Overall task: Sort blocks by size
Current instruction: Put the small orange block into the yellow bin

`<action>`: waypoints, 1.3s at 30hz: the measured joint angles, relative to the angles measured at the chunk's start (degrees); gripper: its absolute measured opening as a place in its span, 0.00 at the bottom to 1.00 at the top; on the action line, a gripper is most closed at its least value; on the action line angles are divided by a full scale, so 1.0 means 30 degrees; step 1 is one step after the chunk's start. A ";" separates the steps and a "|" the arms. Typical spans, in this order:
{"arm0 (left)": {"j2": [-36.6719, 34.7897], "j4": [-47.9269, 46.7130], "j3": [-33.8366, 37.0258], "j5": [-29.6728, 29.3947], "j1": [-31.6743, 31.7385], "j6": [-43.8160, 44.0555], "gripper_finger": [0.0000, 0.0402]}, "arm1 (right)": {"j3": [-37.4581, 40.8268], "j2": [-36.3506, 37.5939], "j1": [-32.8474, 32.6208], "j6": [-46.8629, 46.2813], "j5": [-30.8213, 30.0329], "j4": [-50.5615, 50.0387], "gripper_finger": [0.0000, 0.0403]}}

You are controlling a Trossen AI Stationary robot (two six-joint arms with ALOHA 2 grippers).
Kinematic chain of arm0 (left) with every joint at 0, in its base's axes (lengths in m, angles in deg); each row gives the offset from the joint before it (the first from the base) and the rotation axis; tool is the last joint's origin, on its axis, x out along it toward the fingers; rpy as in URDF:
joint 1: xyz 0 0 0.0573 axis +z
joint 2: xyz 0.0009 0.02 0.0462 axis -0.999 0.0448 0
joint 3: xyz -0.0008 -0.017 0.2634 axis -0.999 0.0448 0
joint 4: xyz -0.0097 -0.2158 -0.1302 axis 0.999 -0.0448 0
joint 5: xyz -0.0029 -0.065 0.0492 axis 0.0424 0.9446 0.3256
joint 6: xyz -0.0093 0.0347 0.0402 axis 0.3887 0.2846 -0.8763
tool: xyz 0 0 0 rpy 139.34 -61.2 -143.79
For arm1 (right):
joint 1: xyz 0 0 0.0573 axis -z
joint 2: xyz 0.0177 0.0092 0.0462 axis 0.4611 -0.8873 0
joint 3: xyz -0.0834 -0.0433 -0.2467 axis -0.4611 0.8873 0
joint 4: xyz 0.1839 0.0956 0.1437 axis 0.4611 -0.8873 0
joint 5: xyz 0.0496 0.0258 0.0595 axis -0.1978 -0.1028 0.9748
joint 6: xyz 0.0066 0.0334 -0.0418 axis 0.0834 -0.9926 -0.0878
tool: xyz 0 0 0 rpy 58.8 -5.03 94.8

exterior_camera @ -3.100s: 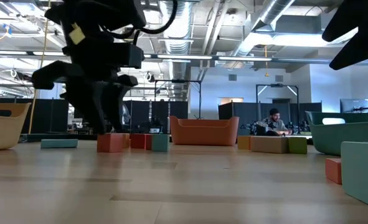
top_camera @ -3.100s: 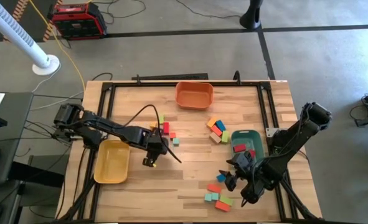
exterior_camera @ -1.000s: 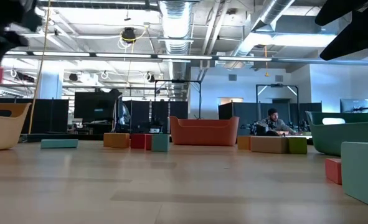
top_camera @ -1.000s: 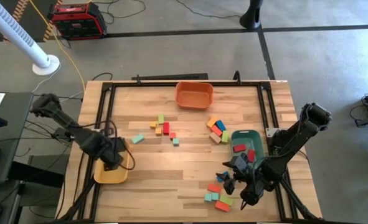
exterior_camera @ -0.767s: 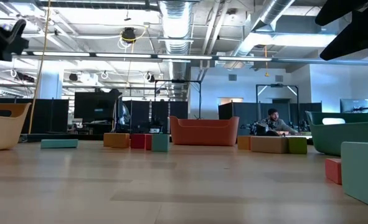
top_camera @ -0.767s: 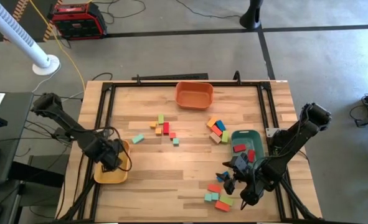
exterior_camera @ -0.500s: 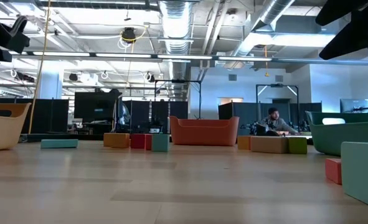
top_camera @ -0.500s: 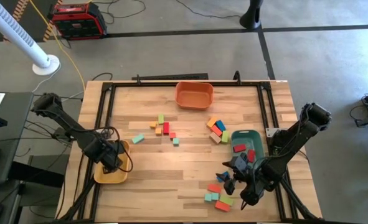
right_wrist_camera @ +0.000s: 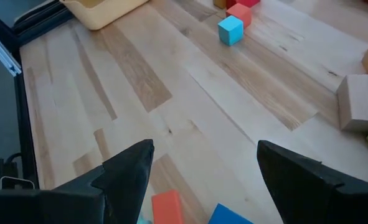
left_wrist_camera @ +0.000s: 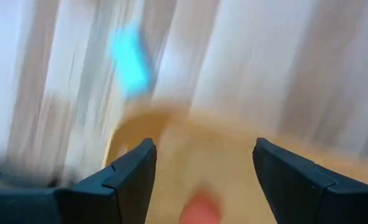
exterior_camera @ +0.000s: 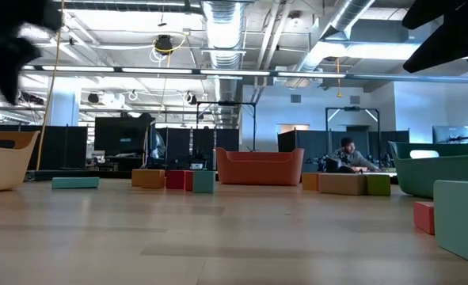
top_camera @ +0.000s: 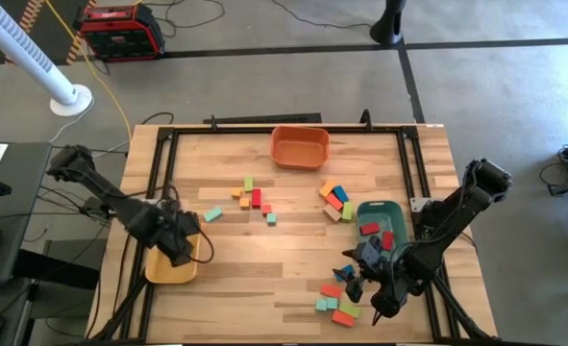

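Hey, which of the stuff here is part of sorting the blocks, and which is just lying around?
Part of the job:
- blocks
- orange tray
- green tray
- yellow tray
- left gripper, over the yellow tray
- right gripper, by the near blocks

Just lying about:
- red box on the floor
- white fan
- person beyond the table

Two dark jointed arms, black cable loop on the left arm (top_camera: 111,197) — angular dark finger (right_wrist_camera: 124,168) casings

The left wrist view is smeared; a red blob (left_wrist_camera: 199,210) stays unidentifiable.
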 joint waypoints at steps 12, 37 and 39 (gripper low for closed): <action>0.3207 1.3854 -0.0413 -0.2019 0.4780 -1.6012 0.64 | 0.0000 0.0000 0.0007 0.0819 -0.0007 0.0678 0.79; 1.1883 1.4472 -0.3327 0.3172 1.3002 -2.1280 0.64 | 0.0000 0.0000 -0.0117 0.1553 -0.0071 0.0933 0.79; 1.1883 1.4496 -0.3327 0.3625 1.3213 -2.1293 0.64 | 0.0000 0.0000 -0.0109 0.1644 -0.0078 0.0940 0.79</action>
